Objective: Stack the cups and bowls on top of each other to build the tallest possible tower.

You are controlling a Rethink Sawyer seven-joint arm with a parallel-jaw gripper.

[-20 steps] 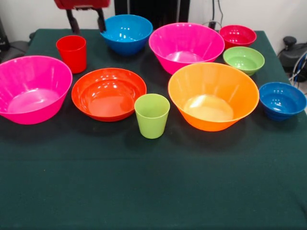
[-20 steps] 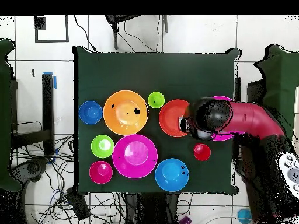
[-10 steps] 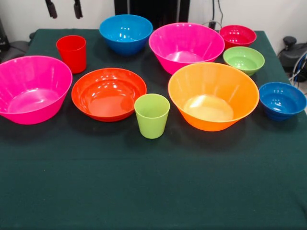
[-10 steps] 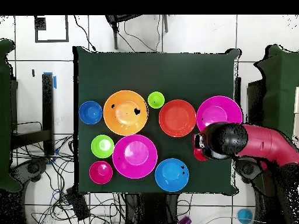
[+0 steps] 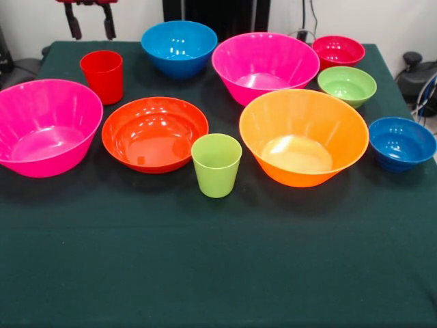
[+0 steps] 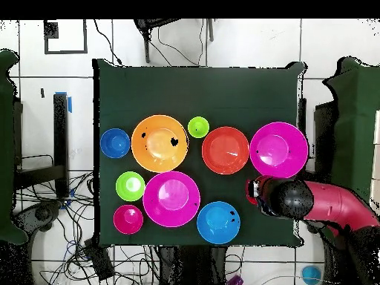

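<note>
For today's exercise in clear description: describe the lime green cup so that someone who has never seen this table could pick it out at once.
Start at the big orange bowl on the dark green table. Just beside it, between it and the red-orange bowl, stands the lime green cup. It is a small upright handle-free tumbler, narrower than every bowl, and the only other cup is red.

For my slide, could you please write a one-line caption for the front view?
Eight bowls and two cups stand unstacked on the green table, with the open gripper above the red cup.
</note>
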